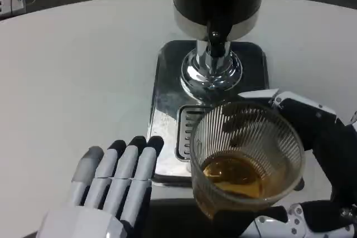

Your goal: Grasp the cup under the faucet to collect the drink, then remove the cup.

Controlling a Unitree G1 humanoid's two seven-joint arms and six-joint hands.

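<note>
The right robot hand [312,154] is wrapped around the cup [245,160], which has brown drink in it. The left robot hand [106,193], beside it, is held flat with fingers straight, holding nothing.

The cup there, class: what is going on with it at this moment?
The right hand holds the ribbed clear cup, which has some amber drink in its bottom. The cup sits in front of the dispenser over the near edge of its steel tray. The left hand is held flat above the table, fingers straight, holding nothing.
</note>
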